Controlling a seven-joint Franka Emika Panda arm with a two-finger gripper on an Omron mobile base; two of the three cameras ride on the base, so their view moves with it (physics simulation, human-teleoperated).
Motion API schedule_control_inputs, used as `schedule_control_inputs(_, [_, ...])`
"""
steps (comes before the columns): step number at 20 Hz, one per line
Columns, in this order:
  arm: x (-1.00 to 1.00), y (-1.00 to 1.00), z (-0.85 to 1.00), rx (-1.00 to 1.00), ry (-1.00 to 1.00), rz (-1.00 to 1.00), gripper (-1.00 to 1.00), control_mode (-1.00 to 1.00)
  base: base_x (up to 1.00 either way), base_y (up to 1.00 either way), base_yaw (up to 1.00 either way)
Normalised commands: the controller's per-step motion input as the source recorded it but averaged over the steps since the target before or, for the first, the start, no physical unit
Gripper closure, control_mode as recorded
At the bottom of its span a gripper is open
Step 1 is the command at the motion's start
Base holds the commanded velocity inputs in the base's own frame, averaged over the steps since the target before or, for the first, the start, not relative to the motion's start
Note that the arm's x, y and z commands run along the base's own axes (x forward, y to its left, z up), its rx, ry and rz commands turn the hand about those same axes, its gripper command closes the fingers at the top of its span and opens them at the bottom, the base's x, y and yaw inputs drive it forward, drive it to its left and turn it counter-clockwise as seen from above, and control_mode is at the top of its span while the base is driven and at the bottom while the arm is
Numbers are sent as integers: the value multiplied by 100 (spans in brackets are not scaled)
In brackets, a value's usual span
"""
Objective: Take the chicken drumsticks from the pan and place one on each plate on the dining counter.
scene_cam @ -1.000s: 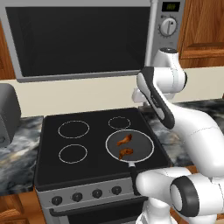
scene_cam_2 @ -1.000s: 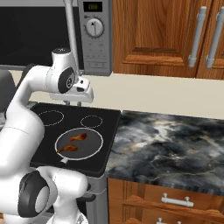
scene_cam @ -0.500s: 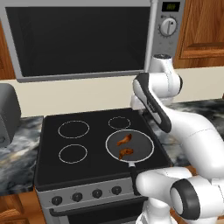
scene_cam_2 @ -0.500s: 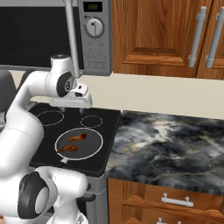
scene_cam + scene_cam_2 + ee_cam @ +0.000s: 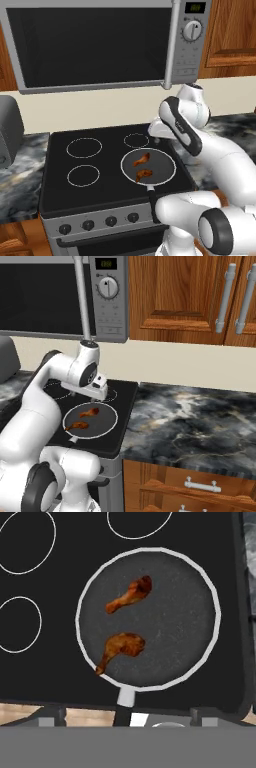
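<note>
Hand (image 5: pixel 98 397) fingers spread apart above round silver-rimmed pan (image 5: pixel 200 637), two club-shaped browned drumsticks (image 5: pixel 131 595) on its dark grainy floor

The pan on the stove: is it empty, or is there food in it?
Not empty. The pan holds two chicken drumsticks, one and another, lying apart on its dark inside.

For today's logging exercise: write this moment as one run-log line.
phase: approach | gripper: open, above pan | drumsticks: both in pan | held: nothing
</note>
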Motion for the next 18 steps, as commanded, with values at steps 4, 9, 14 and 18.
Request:
schedule_control_inputs(4, [29,21,-67,-2,10,-21,-100,-100,0,0,0])
schedule_control_inputs(9, [51,23,-59,-4,5,-29,-100,-100,0,0,0])
schedule_control_inputs(14, [72,18,-48,0,6,-33,-100,-100,0,0,0])
schedule_control_inputs(18, [68,12,-37,-2,11,-30,-100,-100,0,0,0])
